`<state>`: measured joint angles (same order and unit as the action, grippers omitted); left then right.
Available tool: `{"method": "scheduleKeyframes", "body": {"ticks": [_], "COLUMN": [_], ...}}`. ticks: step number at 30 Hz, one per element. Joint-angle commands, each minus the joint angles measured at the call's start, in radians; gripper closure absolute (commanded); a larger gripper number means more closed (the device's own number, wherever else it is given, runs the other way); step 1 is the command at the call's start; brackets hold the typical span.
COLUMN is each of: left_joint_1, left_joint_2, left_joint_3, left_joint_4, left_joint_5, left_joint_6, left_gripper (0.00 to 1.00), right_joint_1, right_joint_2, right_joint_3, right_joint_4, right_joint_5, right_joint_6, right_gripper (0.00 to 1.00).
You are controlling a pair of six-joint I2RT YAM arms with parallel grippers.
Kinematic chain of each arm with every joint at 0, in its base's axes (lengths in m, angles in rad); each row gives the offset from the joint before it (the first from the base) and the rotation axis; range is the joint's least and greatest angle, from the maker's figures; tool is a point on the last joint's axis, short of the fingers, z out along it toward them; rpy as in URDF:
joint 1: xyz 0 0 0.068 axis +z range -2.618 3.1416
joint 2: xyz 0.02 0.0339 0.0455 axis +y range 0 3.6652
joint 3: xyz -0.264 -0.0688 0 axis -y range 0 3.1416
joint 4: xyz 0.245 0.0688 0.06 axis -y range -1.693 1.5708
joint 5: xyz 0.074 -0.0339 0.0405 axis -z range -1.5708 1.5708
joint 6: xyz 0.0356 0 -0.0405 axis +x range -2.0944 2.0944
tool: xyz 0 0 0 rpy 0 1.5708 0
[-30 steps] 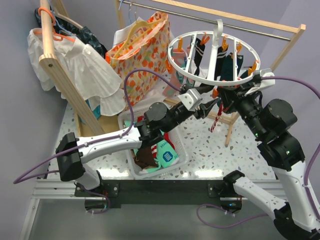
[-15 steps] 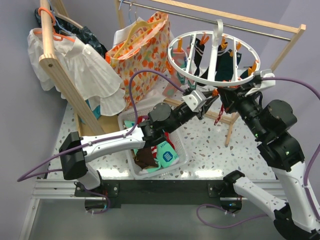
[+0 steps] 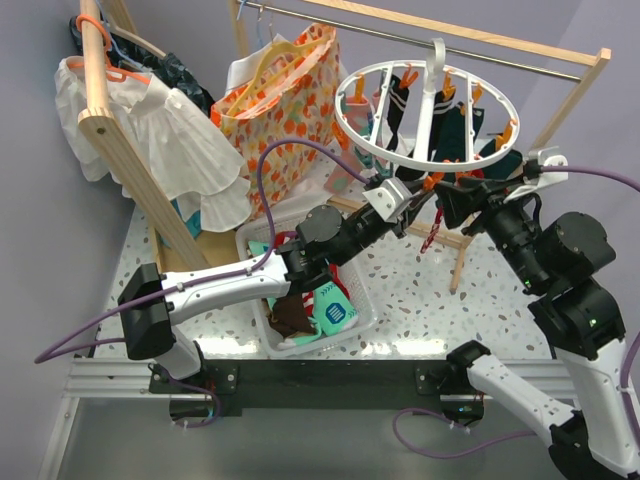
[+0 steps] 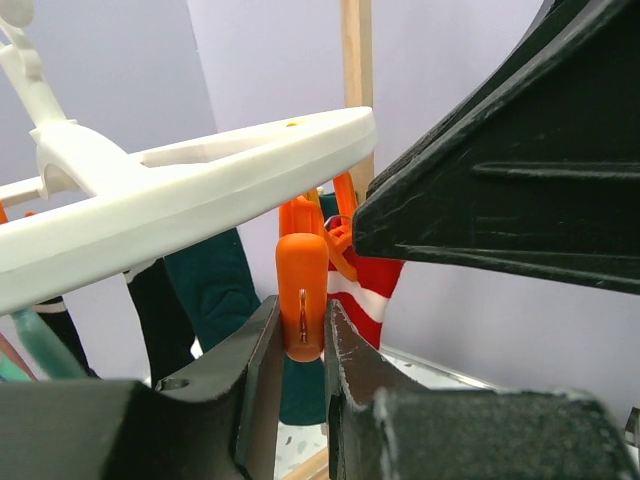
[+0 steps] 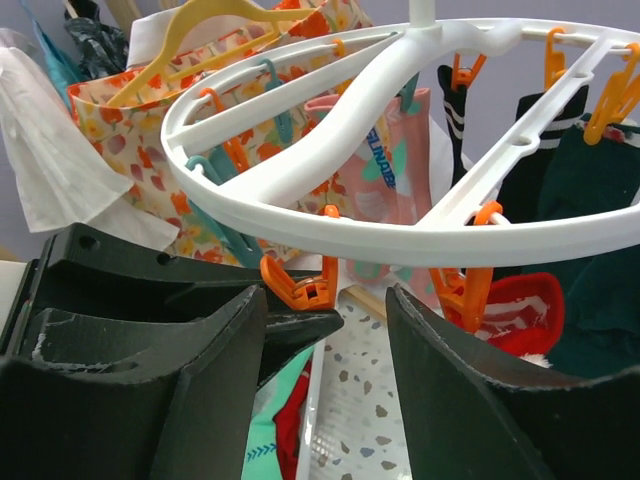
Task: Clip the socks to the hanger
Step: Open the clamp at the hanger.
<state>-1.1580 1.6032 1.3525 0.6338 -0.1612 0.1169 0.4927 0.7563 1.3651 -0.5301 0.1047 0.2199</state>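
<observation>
Under the near rim of the hanger (image 5: 380,240), my left gripper (image 4: 302,322) is pinched on an orange clip (image 4: 302,285). The red-and-white striped sock (image 4: 365,292) hangs just behind that clip. Change over the last second: the right gripper (image 5: 325,340) has backed off to the right and now sits with jaws wide apart, holding nothing. I read that as the sock handed off to the ring, though I cannot tell which clip bites it. More socks (image 3: 330,312) wait in the basket (image 3: 318,345).
</observation>
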Motion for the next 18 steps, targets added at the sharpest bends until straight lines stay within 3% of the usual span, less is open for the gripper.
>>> {"method": "scheduleKeyframes", "body": {"ticks": [1,9,18], "left_joint_1": [0.006,0.006,0.006], "left_joint_2": [-0.015,-0.023,-0.029], "left_joint_3": [0.022,0.023,0.016], "left_joint_4": [0.029,0.009,0.007], "left_joint_5": [-0.023,-0.008,0.018], "left_joint_6": [0.009,-0.002,-0.013], "left_gripper": [1.00,1.00,1.00], "right_joint_1": [0.004,0.004,0.003], "right_joint_2": [0.021,0.052,0.087], "right_joint_3": [0.035,0.008,-0.007], "right_joint_4": [0.005,0.059,0.119], "right_joint_5": [-0.063,-0.051,-0.071], "right_joint_6": [-0.005,0.019,0.038], "right_gripper": [0.43,0.37,0.40]}}
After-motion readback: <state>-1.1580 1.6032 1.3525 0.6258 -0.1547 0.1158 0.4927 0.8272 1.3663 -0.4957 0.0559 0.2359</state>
